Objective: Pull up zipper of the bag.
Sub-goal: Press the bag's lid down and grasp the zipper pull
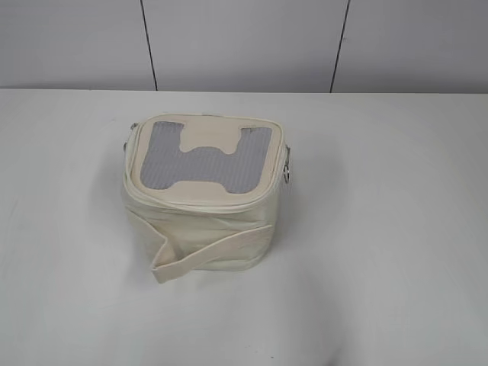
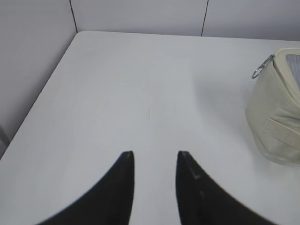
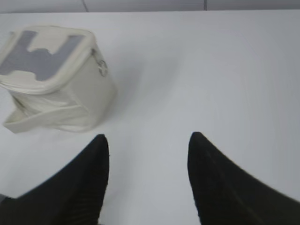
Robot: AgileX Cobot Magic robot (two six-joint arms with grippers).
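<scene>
We see the bag [image 1: 204, 194], a small boxy cream-white soft case, sitting upright on the white table [image 1: 381, 267] a little left of centre in the exterior view, well clear of the pale panelled wall [image 1: 244, 42] behind. Its top carries an H-shaped grey mesh panel [image 1: 164, 156] set into the cream, and a wide cream strap [image 1: 210, 252] runs slantwise across its front face, its loose end resting on the table at the lower left. The zipper [image 1: 200, 203] shows as a thin cream track round the top rim; whether it is closed all the way round, we cannot tell. A silver ring pull [image 1: 287, 172] hangs at the bag's right edge in the exterior view, and the left wrist view shows a metal ring [image 2: 260, 68] dangling off the bag's upper corner. Neither arm appears in the exterior view. From the left wrist camera we see the left gripper [image 2: 155, 156] with its dark fingers spread a modest way apart, holding nothing, above bare table with the bag well off to its right. The right gripper [image 3: 149, 138] has its fingers spread wider, likewise holding nothing, with the bag up and to its left, apart from it.
</scene>
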